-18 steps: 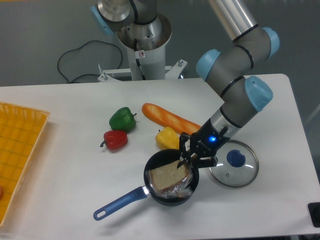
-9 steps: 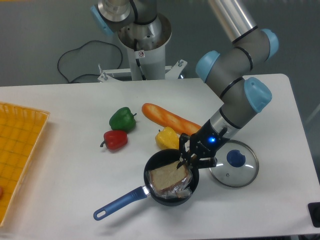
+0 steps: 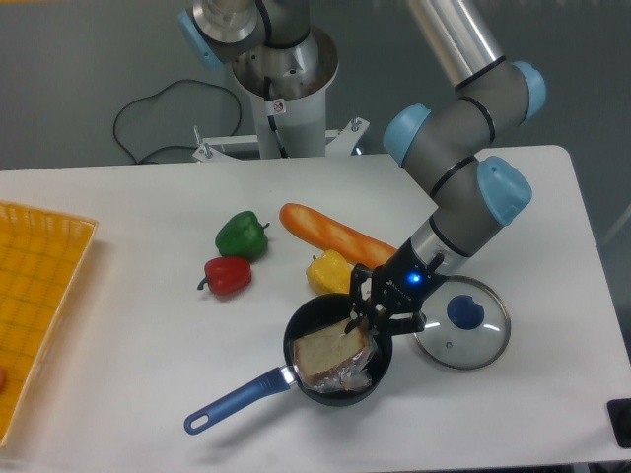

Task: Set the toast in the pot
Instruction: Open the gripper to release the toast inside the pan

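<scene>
Toast point(image 3: 330, 351) unmoved in pot point(image 3: 336, 353), arm shifted left

Arm bent low, gripper at the front

The arm point(image 3: 463, 128) comes down from the upper right, folds at its blue-capped joints, and points the black gripper point(image 3: 363, 313) down and leftward; whether its jaws are parted cannot be told.

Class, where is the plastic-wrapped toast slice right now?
The square tan toast in clear plastic lies inside the black blue-handled pot, front centre, under the gripper.
</scene>
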Controlling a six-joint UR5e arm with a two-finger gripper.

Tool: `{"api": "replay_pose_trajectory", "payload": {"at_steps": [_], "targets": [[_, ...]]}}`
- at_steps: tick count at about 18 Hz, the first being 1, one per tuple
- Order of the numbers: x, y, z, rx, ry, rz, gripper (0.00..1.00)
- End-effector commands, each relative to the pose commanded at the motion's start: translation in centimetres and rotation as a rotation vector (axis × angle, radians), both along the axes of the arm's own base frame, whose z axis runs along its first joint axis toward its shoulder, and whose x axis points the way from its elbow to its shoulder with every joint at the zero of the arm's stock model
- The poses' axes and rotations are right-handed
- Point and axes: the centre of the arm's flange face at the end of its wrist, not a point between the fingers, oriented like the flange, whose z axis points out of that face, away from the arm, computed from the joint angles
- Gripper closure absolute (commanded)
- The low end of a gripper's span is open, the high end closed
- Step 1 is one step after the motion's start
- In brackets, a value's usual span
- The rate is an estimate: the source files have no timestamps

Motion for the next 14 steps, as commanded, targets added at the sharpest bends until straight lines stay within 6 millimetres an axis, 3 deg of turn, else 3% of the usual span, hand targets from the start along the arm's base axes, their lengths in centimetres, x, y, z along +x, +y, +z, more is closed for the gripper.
{"api": "replay_pose_trajectory", "payload": {"at_steps": [1,7,10,12,14], "targets": [[-0.1,-0.1,0.0,0.001,0.002,-0.001,0.35],[-0.1,-0.1,0.1,0.0,0.007,-0.002,0.31],[-0.8,-0.4,0.7,0.005,0.018,0.008,0.24],[-1.5,-0.4,1.8,0.014,0.035,0.016,0.08],[-2.2,-1.1,2.6,0.019,0.043,0.034,0.0]]}}
